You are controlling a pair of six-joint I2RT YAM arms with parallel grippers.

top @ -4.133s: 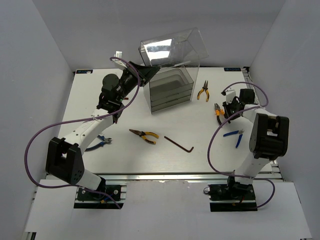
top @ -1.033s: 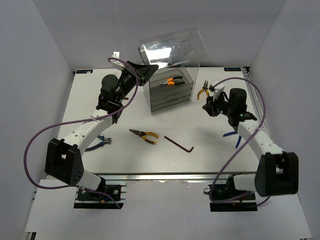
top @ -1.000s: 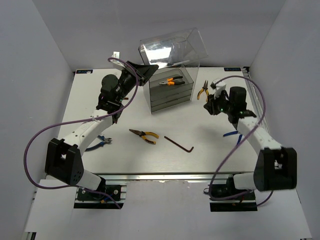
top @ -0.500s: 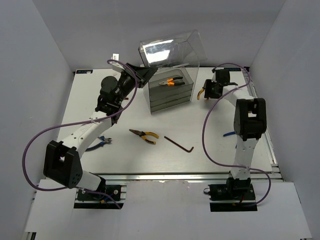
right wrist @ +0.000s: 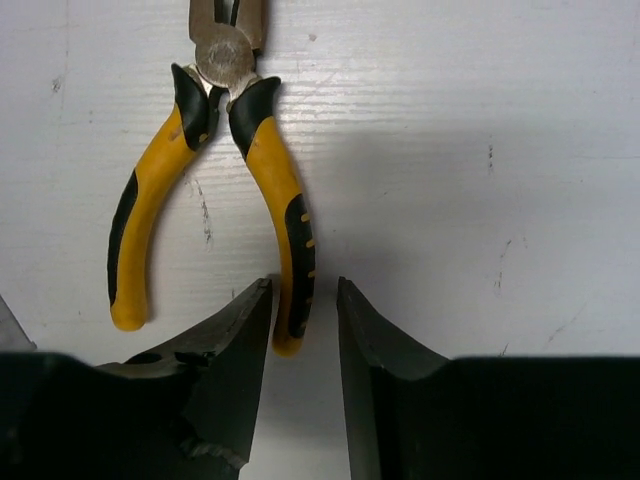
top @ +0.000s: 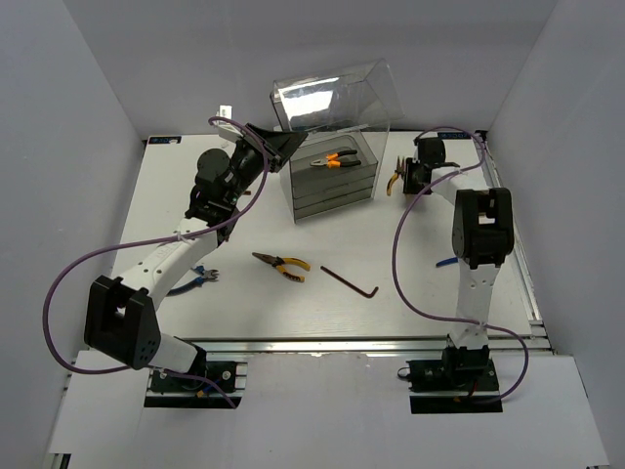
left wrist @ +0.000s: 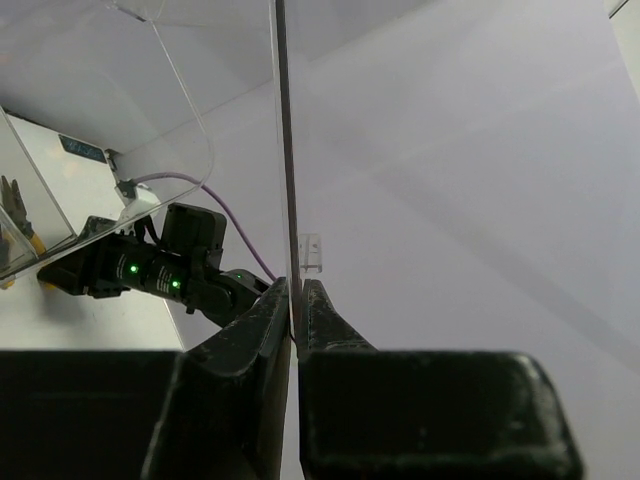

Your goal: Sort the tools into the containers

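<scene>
Yellow-handled pliers [right wrist: 270, 170] sit right under the right gripper [right wrist: 303, 288], just right of the cabinet [top: 337, 191]!
Its jaws stand partly open, straddling one handle's end, not closed on it. At the cabinet's left, the left gripper [left wrist: 296, 292] pinches tight on the clear lid [left wrist: 285, 150], tipped up above the cabinet. Orange-handled pliers [top: 332, 159] lie in its top drawer; more pliers [top: 281, 264] and a hex key [top: 350, 281] lie in front.
</scene>
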